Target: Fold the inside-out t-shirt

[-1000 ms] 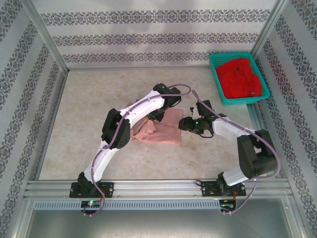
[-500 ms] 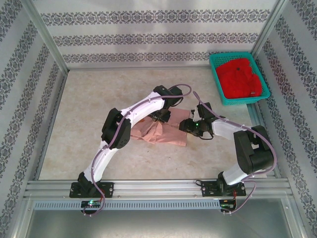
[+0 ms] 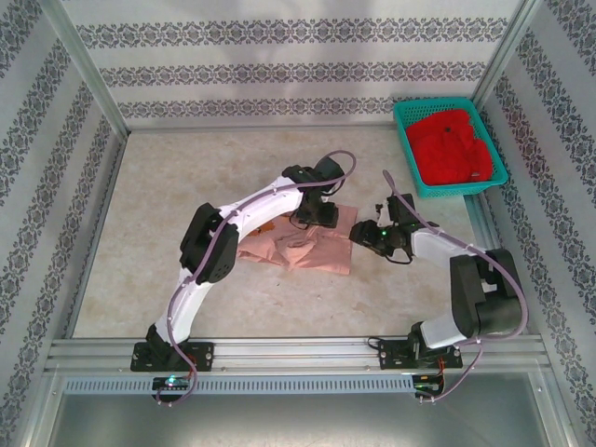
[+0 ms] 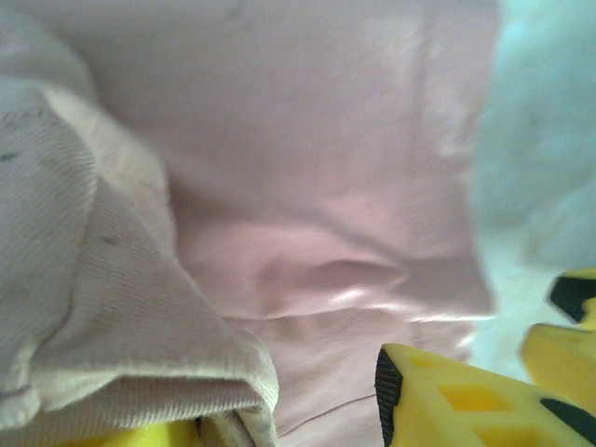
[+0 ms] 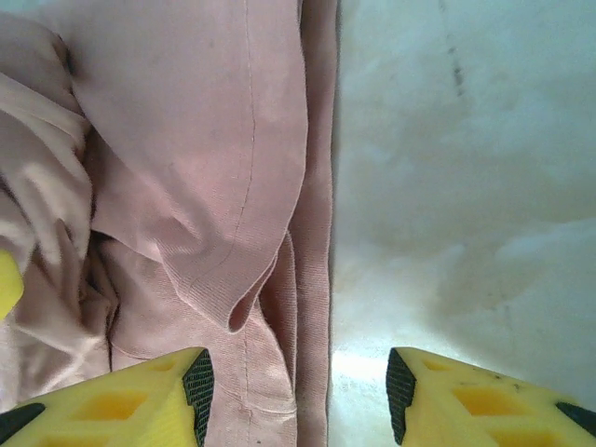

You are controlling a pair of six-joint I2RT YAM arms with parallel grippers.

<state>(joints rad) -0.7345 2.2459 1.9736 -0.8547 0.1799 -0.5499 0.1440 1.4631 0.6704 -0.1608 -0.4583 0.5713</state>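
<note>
Lying crumpled: pink t-shirt; left claw spread over it, right claw spread astride its edge.

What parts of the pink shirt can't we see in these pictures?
- Top view: the left arm lies across the t-shirt, hiding the folds underneath.
- Left wrist view: the camera is very close and the picture is blurred. The t-shirt runs off the top, left and bottom edges, so its outline can't be made out.
- Right wrist view: the t-shirt is cut off at the top, left and bottom edges.
</note>
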